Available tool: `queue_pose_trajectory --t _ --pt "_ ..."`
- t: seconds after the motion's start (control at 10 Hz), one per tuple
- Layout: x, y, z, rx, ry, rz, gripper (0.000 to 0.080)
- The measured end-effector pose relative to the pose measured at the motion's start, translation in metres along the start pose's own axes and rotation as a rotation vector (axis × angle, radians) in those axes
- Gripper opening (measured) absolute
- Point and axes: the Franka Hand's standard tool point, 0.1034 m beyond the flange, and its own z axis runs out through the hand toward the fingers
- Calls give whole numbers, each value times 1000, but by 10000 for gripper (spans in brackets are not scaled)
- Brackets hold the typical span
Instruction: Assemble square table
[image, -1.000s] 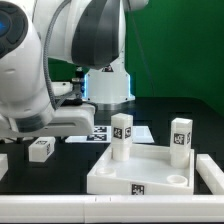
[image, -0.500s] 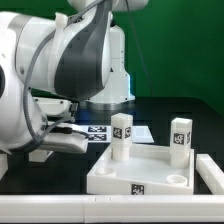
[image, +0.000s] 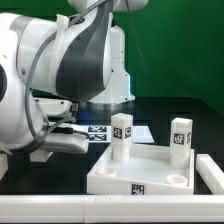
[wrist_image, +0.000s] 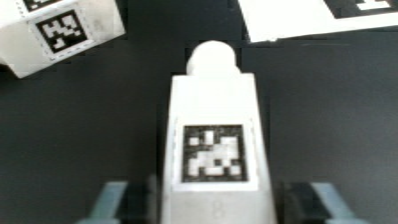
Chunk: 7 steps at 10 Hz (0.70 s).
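The pincer (wrist_image: 217, 203) is closed, its fingers (wrist_image: 118, 200) set against either side of a lying leg (wrist_image: 214, 110). A spare leg (wrist_image: 54, 35) is seen nearby on the black tabletop (wrist_image: 143, 75). In the exterior view the panel (image: 150, 170) is found at 4 o'clock from the pincer, with a first upright leg (image: 122, 136) at its 10 o'clock corner and a second upright leg (image: 181, 136) at 2 o'clock. Picking the third leg is judged to be in hand. Lifting and uprighting over a free corner are called for.
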Motion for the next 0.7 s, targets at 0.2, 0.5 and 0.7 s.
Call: queue_pose_trajectory --t 0.2,0.5,0.7 --pt "0 -2 -7 -5 31 -4 283" --pt "-24 -19 -86 -28 199 -90 283" --pt "-31 -19 -80 -22 341 -93 283"
